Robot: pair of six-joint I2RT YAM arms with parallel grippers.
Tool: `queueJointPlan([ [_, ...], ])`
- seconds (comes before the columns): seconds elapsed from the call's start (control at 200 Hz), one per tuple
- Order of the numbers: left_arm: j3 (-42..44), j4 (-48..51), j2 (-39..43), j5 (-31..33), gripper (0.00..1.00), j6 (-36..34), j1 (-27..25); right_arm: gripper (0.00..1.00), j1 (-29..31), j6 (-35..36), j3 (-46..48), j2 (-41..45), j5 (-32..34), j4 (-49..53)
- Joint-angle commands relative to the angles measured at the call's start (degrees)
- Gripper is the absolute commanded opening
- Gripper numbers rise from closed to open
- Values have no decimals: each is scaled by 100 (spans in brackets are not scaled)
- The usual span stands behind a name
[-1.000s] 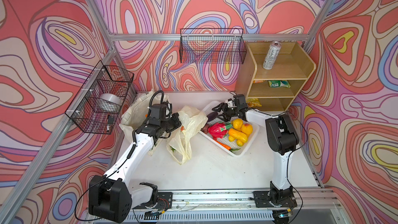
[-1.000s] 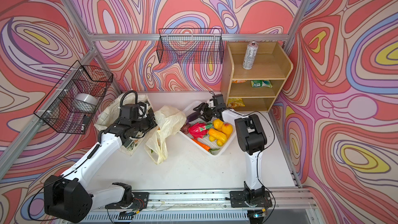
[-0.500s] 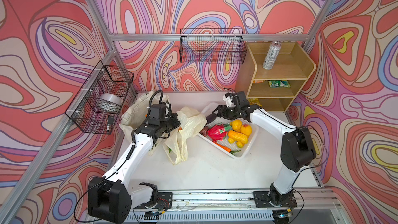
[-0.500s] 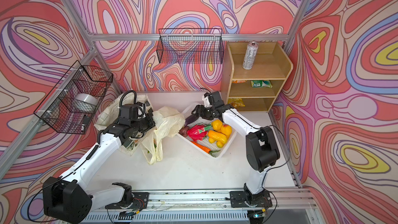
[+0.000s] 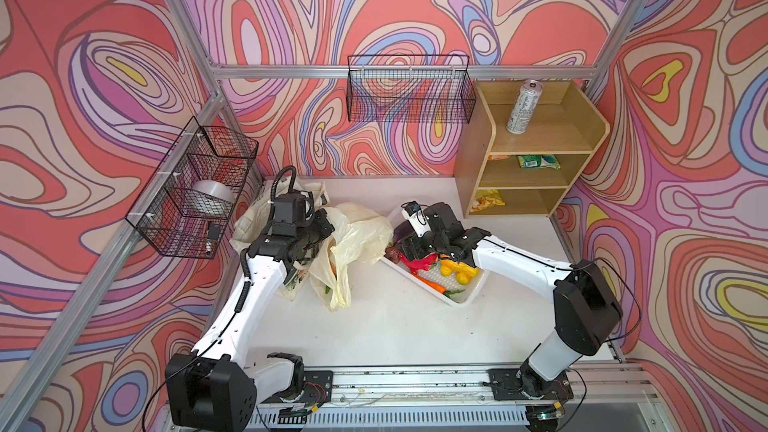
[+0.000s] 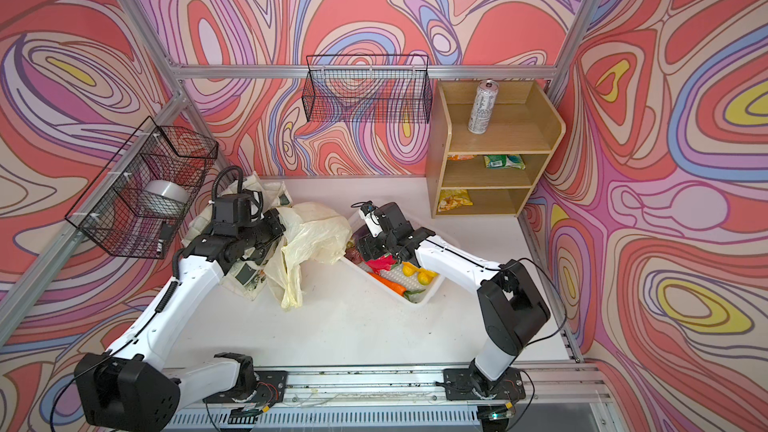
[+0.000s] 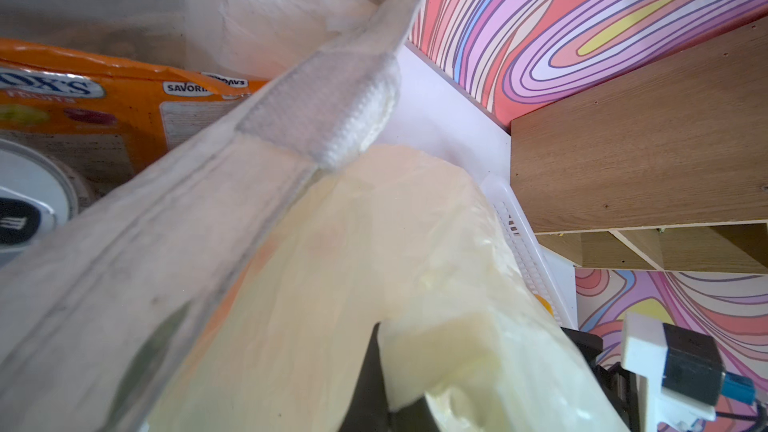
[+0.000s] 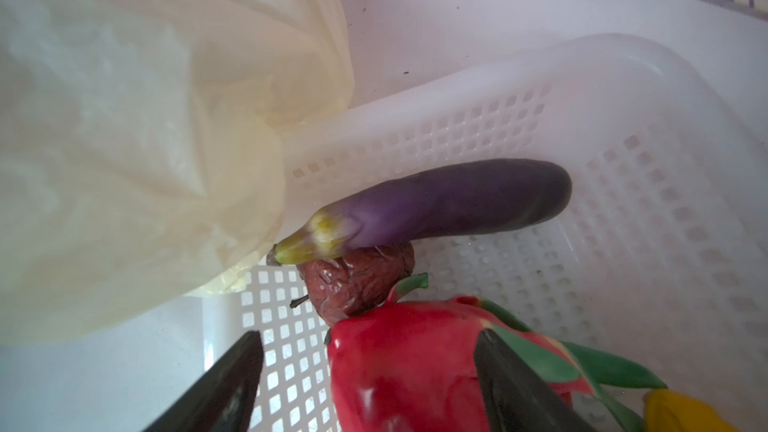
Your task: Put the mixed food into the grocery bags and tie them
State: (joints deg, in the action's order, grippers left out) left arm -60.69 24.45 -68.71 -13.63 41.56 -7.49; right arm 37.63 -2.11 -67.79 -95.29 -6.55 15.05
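Food: we see a dragon fruit [image 8: 407, 367], eggplant [image 8: 449, 201], brown fruit [image 8: 357, 280], carrot [image 5: 430, 283] and yellow fruits [image 5: 457, 270] in the basket [image 8: 623, 118]; an orange packet [image 7: 104, 110] lies inside the tote [image 7: 124, 263].
Can [image 5: 524, 108]: upright on top of the shelf [image 5: 473, 160]; we see packets on both lower boards.
Bags: tote at the surface's left edge; plastic bag [image 5: 361, 234] just beside it, touching the basket's wall.
Right gripper [image 8: 368, 336]: jaws apart, astride the dragon fruit.
Left gripper [image 5: 326, 231]: clamped on the plastic bag's edge.
Basket: mid-surface, toward the back.
Shelf: back right corner.
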Motion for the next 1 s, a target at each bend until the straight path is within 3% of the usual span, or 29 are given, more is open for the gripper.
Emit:
queueJointPlan([
  [0.0,-183,253,135,106,0,-91,45,87,161,511,-79,-182,316,-231],
  [0.225,-181,314,173,112,0,-120,54,88,496,960,-200,-566,938,-383],
  [0.556,-119,290,199,56,0,-103,58,86,497,999,-595,-1235,2216,-939],
  [0.997,22,173,222,13,0,-69,57,79,-263,99,-1931,-1882,1467,-220],
])
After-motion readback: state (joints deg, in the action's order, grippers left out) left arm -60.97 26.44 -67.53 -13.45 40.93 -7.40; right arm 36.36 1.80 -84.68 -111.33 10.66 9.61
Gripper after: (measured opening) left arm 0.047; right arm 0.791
